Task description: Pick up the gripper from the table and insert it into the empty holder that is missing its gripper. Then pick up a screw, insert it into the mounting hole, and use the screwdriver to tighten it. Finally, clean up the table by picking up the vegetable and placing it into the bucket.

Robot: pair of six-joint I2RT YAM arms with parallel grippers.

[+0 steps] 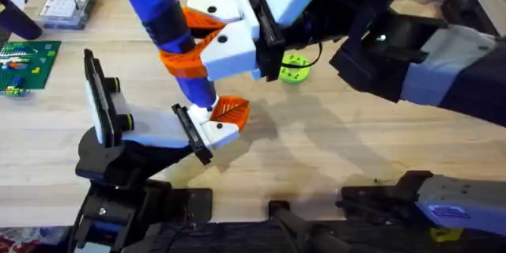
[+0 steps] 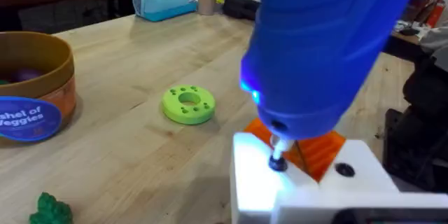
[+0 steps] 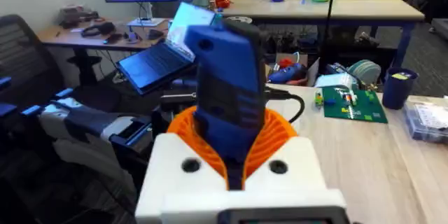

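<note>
Inside the bucket, something purple shows.

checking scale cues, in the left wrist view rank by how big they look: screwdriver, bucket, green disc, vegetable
1. screwdriver, largest, though it is nearest the camera
2. bucket, cut off by the edge
3. green disc
4. vegetable, smallest, partly cut off

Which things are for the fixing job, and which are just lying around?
For the job: fat blue pen-shaped screwdriver, small orange ribbed plastic finger, white blocky plastic holder. For the tidying up afterwards: round orange-brown bucket, small dark-green toy vegetable.
Just lying about: round bright-green disc with holes, green circuit board, clear plastic box.
</note>
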